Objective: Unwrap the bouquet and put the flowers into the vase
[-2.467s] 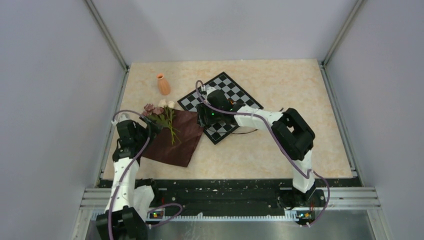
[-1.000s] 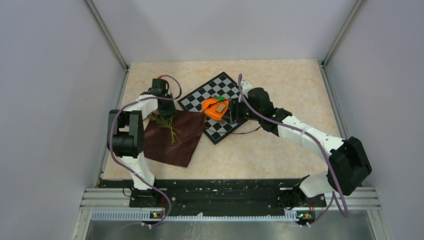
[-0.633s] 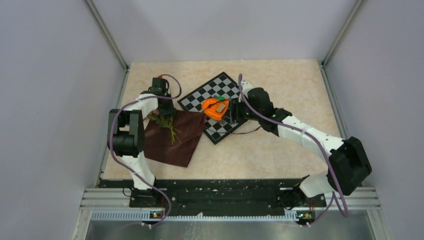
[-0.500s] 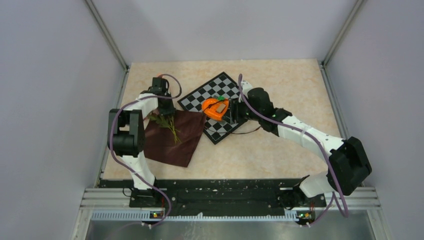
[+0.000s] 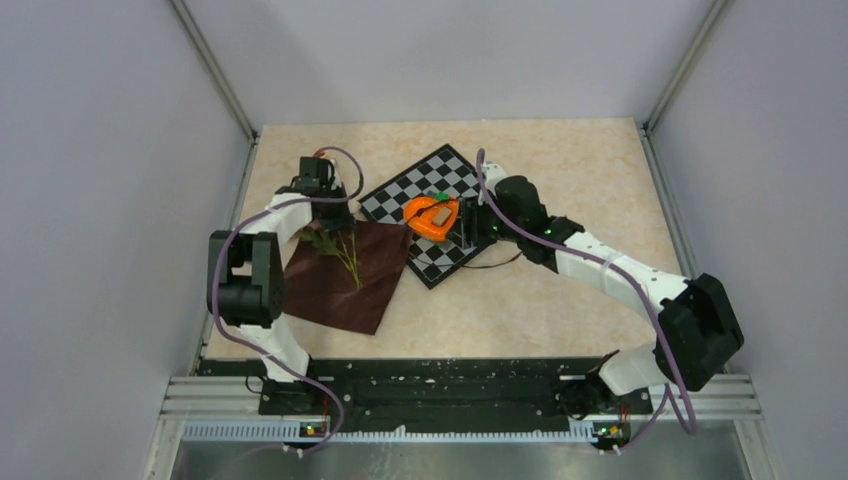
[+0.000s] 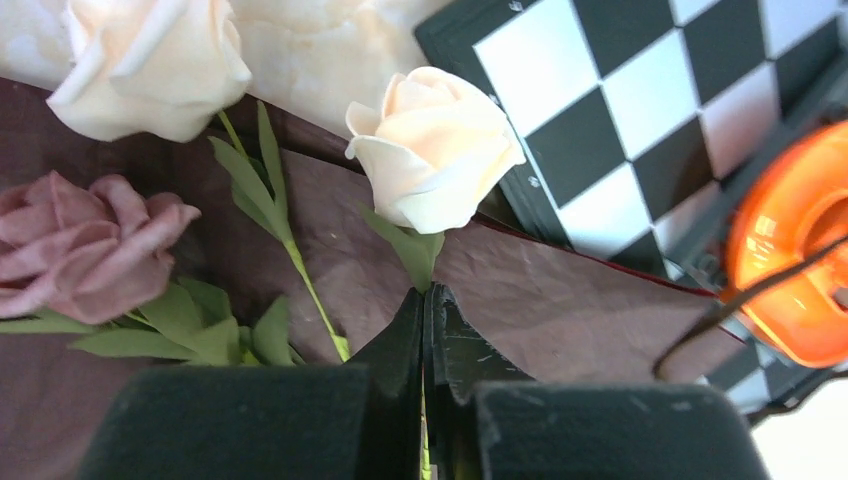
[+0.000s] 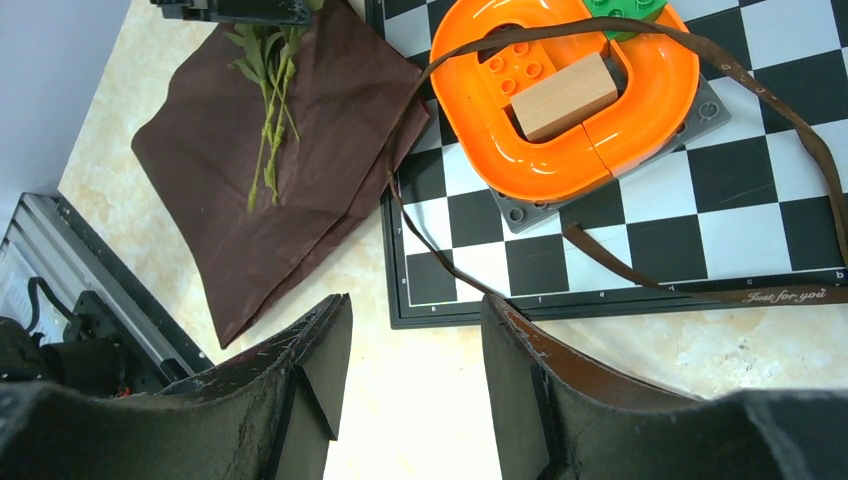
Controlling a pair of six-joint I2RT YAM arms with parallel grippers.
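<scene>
Three roses lay loose on the opened wrapping cloth (image 5: 335,290), at the left of the table beside the chessboard (image 7: 760,230). The left gripper (image 6: 425,310) had its jaws pinched right together on the thin stem of the cream rose (image 6: 435,150), just under the head. The right gripper (image 7: 412,310) hung over the board's near edge, jaws apart and empty. Below it the ribbon (image 7: 700,290) trailed across the orange heart (image 7: 480,150).

The grip was made, so the lift was the job. My call: raise it slowly and straight up, because the leaves of the second cream rose (image 6: 150,65) and the mauve rose (image 6: 85,250) sat close by and could drag along. A pinch that high leaves most of the stem hanging free, so the stem's tail would have to be tipped down first and fed carefully into a narrow neck.

The held rose's head pointed away from the fingers, towards the board's corner. From above, the stems (image 5: 345,258) ran lengthwise from the far side towards the near edge, slanting a little right, heads at the far end. The vase I couldn't place, since the left wrist covered that corner.
</scene>
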